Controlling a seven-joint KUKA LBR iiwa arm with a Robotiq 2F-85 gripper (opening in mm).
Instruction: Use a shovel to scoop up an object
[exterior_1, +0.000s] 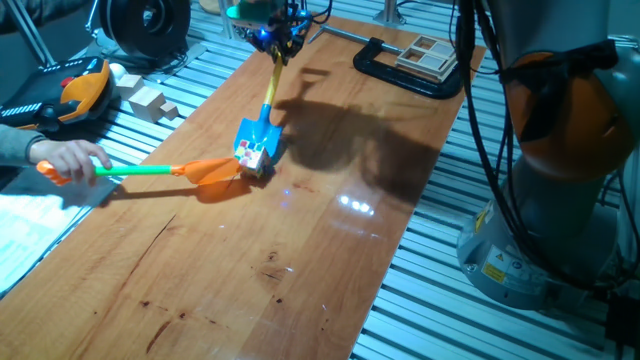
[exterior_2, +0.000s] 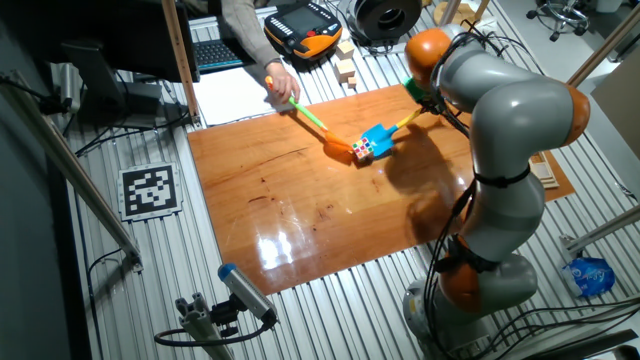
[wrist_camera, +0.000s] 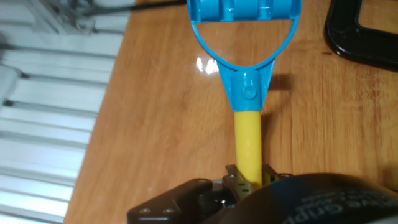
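Observation:
My gripper (exterior_1: 272, 38) is shut on the upper part of the shovel's yellow shaft (exterior_1: 270, 92), near the table's far end. The hand view shows the blue D-shaped end (wrist_camera: 244, 25) and the shaft (wrist_camera: 247, 146) running into the gripper (wrist_camera: 249, 178). The blue blade (exterior_1: 256, 133) rests tilted down on the table. The multicoloured cube (exterior_1: 251, 156) sits at the blade's front edge; I cannot tell whether it lies on the blade. It also shows in the other fixed view (exterior_2: 362, 150), next to the blade (exterior_2: 379, 137).
A person's hand (exterior_1: 65, 157) holds an orange-bladed, green-shafted toy shovel (exterior_1: 212, 172) whose blade touches the cube from the left. A black clamp (exterior_1: 400, 70) and a wooden sample block (exterior_1: 425, 55) lie at the far right. Pale wooden blocks (exterior_1: 150, 102) lie off the table's left edge.

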